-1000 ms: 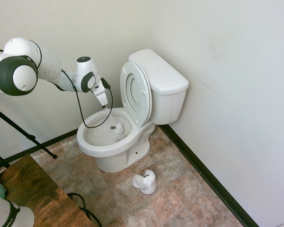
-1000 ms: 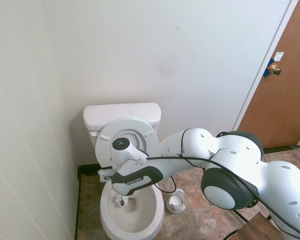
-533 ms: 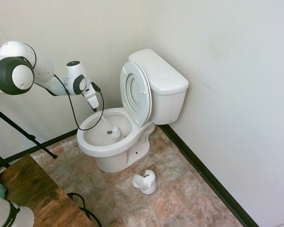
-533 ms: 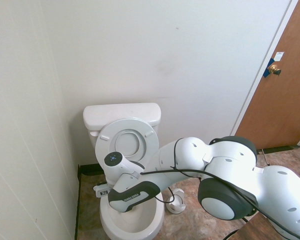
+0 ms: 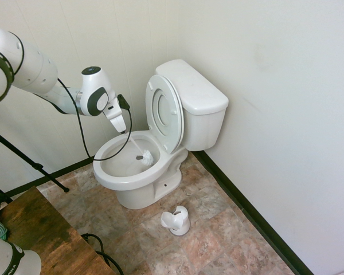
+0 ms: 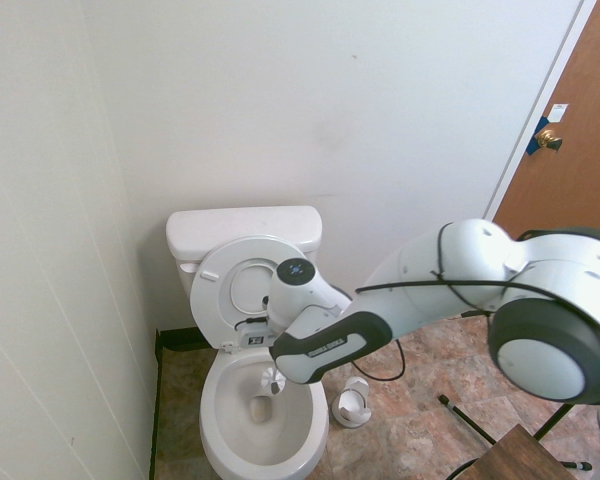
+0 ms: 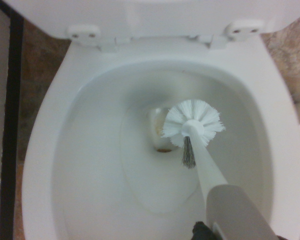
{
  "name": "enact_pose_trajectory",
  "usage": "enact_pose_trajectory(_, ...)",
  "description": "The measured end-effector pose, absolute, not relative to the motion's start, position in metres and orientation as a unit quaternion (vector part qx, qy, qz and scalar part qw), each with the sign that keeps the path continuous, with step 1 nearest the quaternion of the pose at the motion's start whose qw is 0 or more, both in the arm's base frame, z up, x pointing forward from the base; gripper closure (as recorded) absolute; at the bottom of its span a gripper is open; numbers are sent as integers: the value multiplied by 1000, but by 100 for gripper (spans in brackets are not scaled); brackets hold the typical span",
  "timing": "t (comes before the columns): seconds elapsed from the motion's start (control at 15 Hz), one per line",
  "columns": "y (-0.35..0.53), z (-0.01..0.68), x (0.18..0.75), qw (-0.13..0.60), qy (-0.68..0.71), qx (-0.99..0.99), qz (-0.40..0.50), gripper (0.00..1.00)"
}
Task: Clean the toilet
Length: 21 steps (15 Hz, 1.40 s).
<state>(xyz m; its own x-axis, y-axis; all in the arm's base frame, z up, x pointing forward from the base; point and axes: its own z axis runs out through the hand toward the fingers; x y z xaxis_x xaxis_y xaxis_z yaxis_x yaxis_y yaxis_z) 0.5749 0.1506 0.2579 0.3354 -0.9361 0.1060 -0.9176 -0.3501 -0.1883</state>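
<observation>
The toilet [image 5: 196, 91] stands in the corner with its seat and lid [image 5: 165, 112] raised against the tank. My gripper [image 5: 125, 129] hangs over the left side of the bowl, shut on the handle of a white toilet brush. The brush head [image 5: 147, 159] sits low inside the bowl, on the side toward the tank. In the second exterior view the brush head [image 6: 272, 380] shows near the middle of the bowl's back end, below my wrist. The wrist view shows the bristle head [image 7: 192, 122] beside the drain hole, with the bowl rim [image 7: 45, 150] around it.
A small white brush holder [image 5: 176, 220] stands on the tiled floor in front of the toilet, also seen to the bowl's right [image 6: 352, 403]. A wooden table [image 5: 40, 229] is at the lower left. A brown door [image 6: 570, 180] is at the right. Walls are close on two sides.
My arm has swung toward the tank side of the bowl, carrying the brush head across the bowl from near its middle to the side nearer the seat hinge.
</observation>
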Motion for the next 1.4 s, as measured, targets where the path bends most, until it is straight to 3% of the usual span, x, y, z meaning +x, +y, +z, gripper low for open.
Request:
enact_pose_trajectory(0.6, 2, 328, 539, 57, 643, -757, -98, 100)
enact_pose_trajectory(1.4, -88, 229, 561, 0, 697, -713, -74, 100)
